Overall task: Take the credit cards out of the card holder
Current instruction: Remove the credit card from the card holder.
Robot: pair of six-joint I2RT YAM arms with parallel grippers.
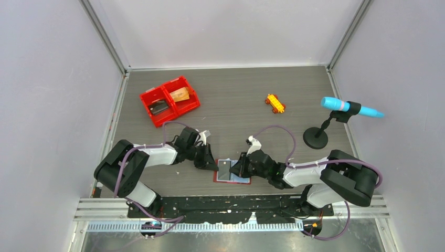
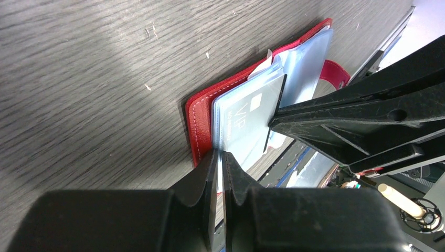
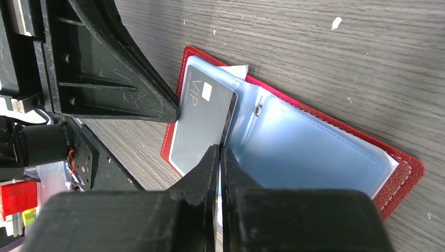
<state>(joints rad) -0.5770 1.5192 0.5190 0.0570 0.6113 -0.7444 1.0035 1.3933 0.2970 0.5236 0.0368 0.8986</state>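
Observation:
The dark red card holder (image 1: pixel 240 179) lies open on the table between both arms, its pale blue lining (image 3: pixel 315 152) facing up. A grey credit card (image 3: pixel 202 118) marked VIP sticks partly out of a sleeve on its left half. My right gripper (image 3: pixel 219 152) is shut on the near edge of that card. My left gripper (image 2: pixel 219 155) is shut on the pale sleeve edge of the card holder (image 2: pixel 202 113), beside the card (image 2: pixel 244 115). From above, the left gripper (image 1: pixel 211 164) and right gripper (image 1: pixel 239 169) meet over the holder.
A bright red two-compartment bin (image 1: pixel 169 101) stands at the back left. An orange-yellow toy vehicle (image 1: pixel 275 103) sits at the back right. A blue microphone on a black stand (image 1: pixel 316 137) is near the right wall. The metal rail (image 1: pixel 231 210) runs just in front of the holder.

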